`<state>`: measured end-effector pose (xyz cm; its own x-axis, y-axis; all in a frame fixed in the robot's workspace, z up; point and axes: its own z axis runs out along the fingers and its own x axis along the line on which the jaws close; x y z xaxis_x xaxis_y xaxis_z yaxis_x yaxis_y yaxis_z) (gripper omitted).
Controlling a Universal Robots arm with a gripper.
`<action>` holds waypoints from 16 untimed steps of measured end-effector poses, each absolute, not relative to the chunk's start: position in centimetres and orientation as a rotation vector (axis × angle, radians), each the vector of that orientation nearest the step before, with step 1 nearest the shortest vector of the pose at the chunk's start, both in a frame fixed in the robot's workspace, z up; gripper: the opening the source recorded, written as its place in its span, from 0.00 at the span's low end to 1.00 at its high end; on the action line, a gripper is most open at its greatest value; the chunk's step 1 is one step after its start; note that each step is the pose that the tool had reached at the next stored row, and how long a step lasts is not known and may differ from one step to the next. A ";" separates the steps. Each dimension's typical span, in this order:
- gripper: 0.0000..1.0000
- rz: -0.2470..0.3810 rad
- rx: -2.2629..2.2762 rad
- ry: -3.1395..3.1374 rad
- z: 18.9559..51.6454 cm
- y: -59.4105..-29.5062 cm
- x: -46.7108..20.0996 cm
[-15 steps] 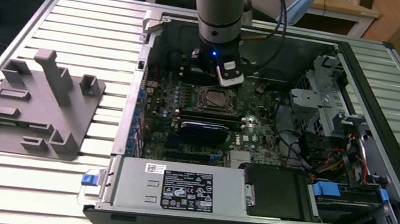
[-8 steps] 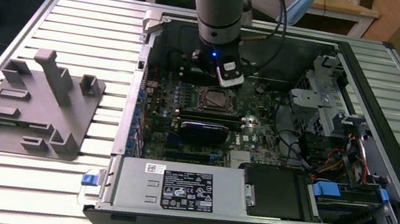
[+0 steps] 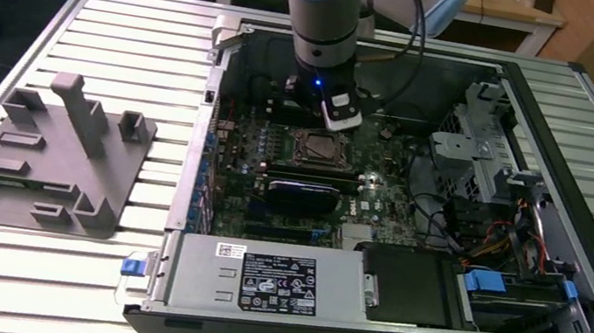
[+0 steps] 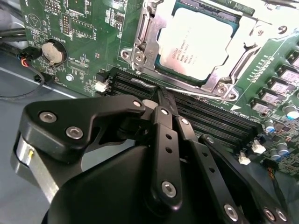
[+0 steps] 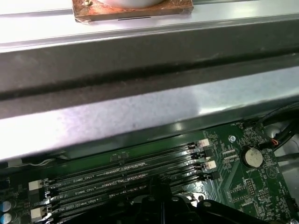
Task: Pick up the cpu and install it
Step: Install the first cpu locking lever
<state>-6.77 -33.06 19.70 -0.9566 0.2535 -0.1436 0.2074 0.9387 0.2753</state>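
Note:
The cpu (image 4: 196,42), a flat square chip with a silvery-grey top, lies in the motherboard socket (image 3: 318,146) with the metal load frame (image 4: 142,44) around it. My gripper (image 4: 161,95) is shut, its black fingers (image 4: 163,135) pressed together with nothing between them. Their tips sit at the thin metal socket lever (image 4: 196,92), between the socket and the memory slots (image 4: 210,121). In the exterior view the gripper (image 3: 339,122) hangs inside the open computer case just behind the socket. In the first wrist view the gripper (image 5: 161,186) is over the memory slots (image 5: 126,172).
A grey fixture plate (image 3: 40,155) lies on the slatted table at the exterior view's left. In the case are a power supply (image 3: 269,277), a drive cage (image 3: 488,151) and loose cables (image 3: 498,241). A coin cell (image 4: 52,52) sits near the slots. The case wall (image 5: 140,107) is close by.

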 end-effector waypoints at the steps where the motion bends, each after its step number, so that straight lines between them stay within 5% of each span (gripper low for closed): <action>1: 0.11 0.386 0.349 2.916 19.7 -33.1 -6.8; 16: 0.11 0.387 0.347 2.907 18.9 -34.1 -6.8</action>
<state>-6.78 -34.07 18.89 -0.9549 0.2536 -0.1544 0.2044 0.9386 0.2778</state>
